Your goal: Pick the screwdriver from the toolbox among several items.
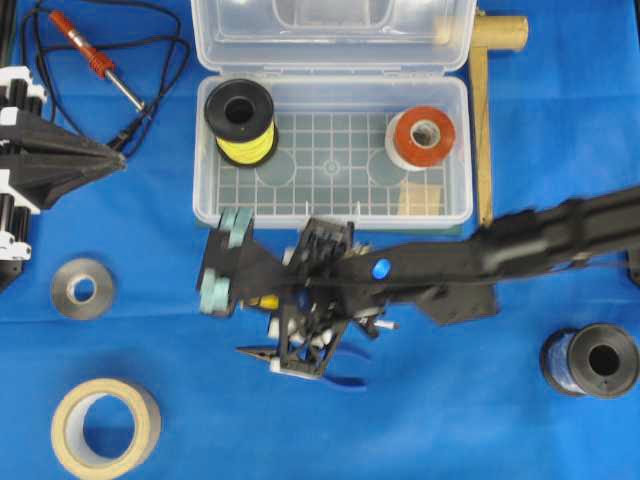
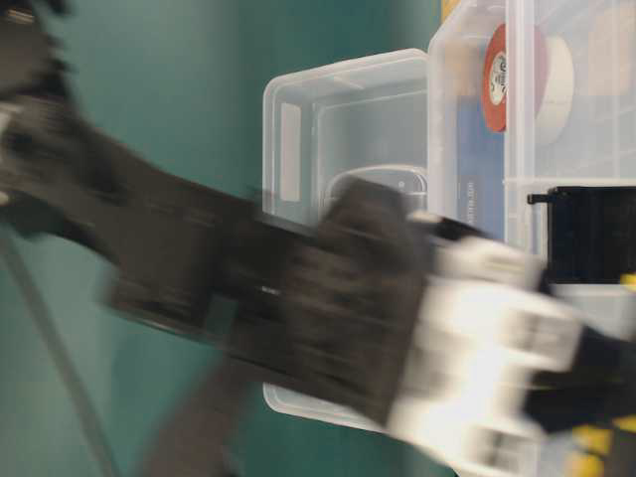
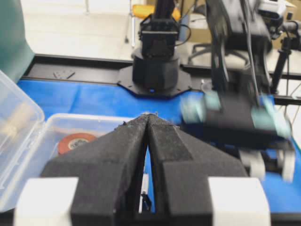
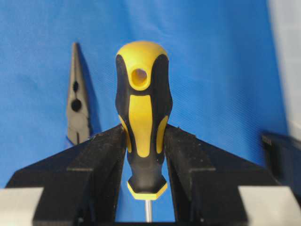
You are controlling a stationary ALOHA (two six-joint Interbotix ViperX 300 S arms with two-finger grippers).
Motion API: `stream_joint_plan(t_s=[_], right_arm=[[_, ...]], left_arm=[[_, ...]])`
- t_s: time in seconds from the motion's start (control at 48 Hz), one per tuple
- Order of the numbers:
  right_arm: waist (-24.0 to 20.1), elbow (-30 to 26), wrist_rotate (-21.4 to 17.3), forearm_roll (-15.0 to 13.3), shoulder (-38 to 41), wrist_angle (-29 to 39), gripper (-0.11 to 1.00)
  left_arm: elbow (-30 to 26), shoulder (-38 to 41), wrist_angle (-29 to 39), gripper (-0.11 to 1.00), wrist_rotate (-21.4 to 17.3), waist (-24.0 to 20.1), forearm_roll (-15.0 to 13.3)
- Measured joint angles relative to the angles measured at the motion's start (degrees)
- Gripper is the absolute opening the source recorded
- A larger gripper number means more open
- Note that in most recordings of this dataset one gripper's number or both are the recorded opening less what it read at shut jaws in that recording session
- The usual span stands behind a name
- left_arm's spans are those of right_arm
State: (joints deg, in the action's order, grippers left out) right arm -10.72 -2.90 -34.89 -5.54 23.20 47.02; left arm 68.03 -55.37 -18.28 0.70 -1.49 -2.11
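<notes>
The right gripper [image 4: 146, 155] clamps its matte black foam fingers [image 4: 106, 162] on the screwdriver [image 4: 142, 117], whose glossy yellow-and-black moulded handle tapers to a thin steel shaft. It is outside the toolbox [image 1: 455, 150], near its front wall, over blue cloth [image 1: 450, 400]. Dark needle-nose pliers [image 4: 77, 106] lie just beyond. Far left, the left gripper [image 3: 149, 141] is pressed shut, empty.

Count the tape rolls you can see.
3: an orange-red roll inside the toolbox, a grey roll and a tan roll on the cloth. The arm may hide others.
</notes>
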Motion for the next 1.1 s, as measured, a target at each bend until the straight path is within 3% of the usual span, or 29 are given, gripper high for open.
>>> stream_joint_plan(t_s=[0.208, 0.604, 0.729, 0.75, 0.812, 1.02, 1.104], right_arm=[[-0.4, -0.2, 0.0, 0.1, 4.2, -4.7, 0.26], [-0.4, -0.3, 0.1, 0.7, 6.9, -3.6, 0.28], [-0.4, -0.3, -0.1, 0.4, 6.5, -1.1, 0.55], [-0.4, -0.3, -0.1, -0.2, 6.2, -0.6, 0.65], [-0.4, -0.3, -0.1, -1.1, 4.6, 0.2, 0.78], [-0.6, 1.0, -0.4, -5.7, -5.8, 3.7, 0.73], [-1.3, 3.0, -0.6, -8.8, -10.9, 5.4, 0.73]], left_arm=[[0.4, -0.1, 0.0, 0.0, 0.0, -0.2, 0.0], [0.4, -0.2, 0.1, 0.0, 0.0, -0.1, -0.1], [0.4, -0.4, 0.1, 0.0, 0.0, -0.2, 0.0], [0.4, -0.4, 0.1, 0.0, 0.0, -0.2, -0.1], [0.4, -0.4, 0.1, 0.0, 0.1, -0.2, 0.0], [0.4, -0.5, 0.4, 0.0, 0.0, -0.2, -0.1], [0.4, -0.6, 0.4, 0.0, 0.0, -0.2, -0.1]])
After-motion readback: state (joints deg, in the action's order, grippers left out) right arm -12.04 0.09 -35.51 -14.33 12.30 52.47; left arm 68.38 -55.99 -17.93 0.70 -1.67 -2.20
